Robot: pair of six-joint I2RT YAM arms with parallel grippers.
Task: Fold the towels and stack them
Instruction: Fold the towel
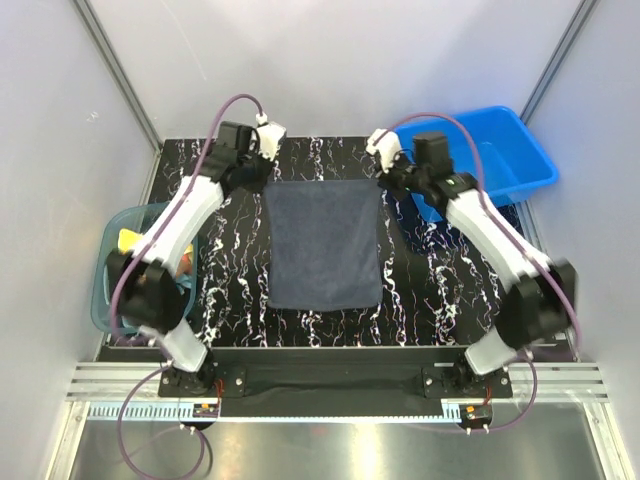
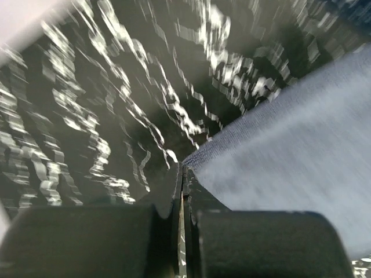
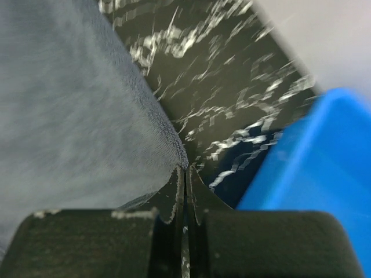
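A dark slate-blue towel [image 1: 323, 245] is held up stretched between my grippers, above the middle of the black marbled table [image 1: 235, 290]. My left gripper [image 1: 263, 176] is at its far left corner, jaws shut, and in the left wrist view the towel [image 2: 290, 145] corner runs right into the closed fingertips of the gripper [image 2: 184, 169]. My right gripper [image 1: 384, 178] is at the far right corner, also shut. The right wrist view shows the towel [image 3: 69, 116] corner meeting the tips of that gripper [image 3: 185, 169]. More towels, one pale yellow [image 1: 130, 240], sit bunched in the tub at the left.
A translucent teal tub [image 1: 103, 295] stands at the table's left edge beside my left arm. A rigid blue bin [image 1: 500, 150] sits at the far right, close to my right gripper, and shows as a blue wall [image 3: 313, 168] in the right wrist view.
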